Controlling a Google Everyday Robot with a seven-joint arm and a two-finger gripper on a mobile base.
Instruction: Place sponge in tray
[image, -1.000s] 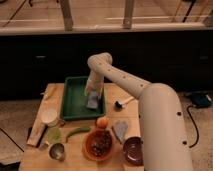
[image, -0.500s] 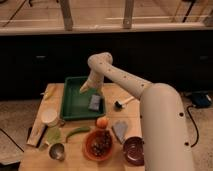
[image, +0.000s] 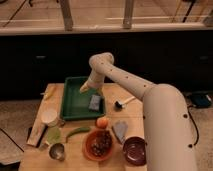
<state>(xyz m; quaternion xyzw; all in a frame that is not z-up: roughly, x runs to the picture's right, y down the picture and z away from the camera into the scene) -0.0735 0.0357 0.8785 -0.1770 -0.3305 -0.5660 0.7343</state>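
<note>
The dark green tray (image: 75, 102) sits at the back left of the wooden table. The grey-blue sponge (image: 95, 102) lies inside the tray near its right rim. My gripper (image: 90, 90) hangs just above the sponge at the tray's right side, apart from it, with its fingers open and nothing between them. The arm reaches in from the lower right.
An orange fruit (image: 102, 121), a grey wedge piece (image: 120, 131), an orange bowl (image: 100, 144) and a dark red bowl (image: 134, 150) stand in front of the tray. A white cup (image: 50, 117), a green vegetable (image: 77, 131) and a metal cup (image: 56, 151) are at left. A brush (image: 122, 103) lies at right.
The gripper has stayed above the sponge in the tray. The sponge stays lying in the tray.
</note>
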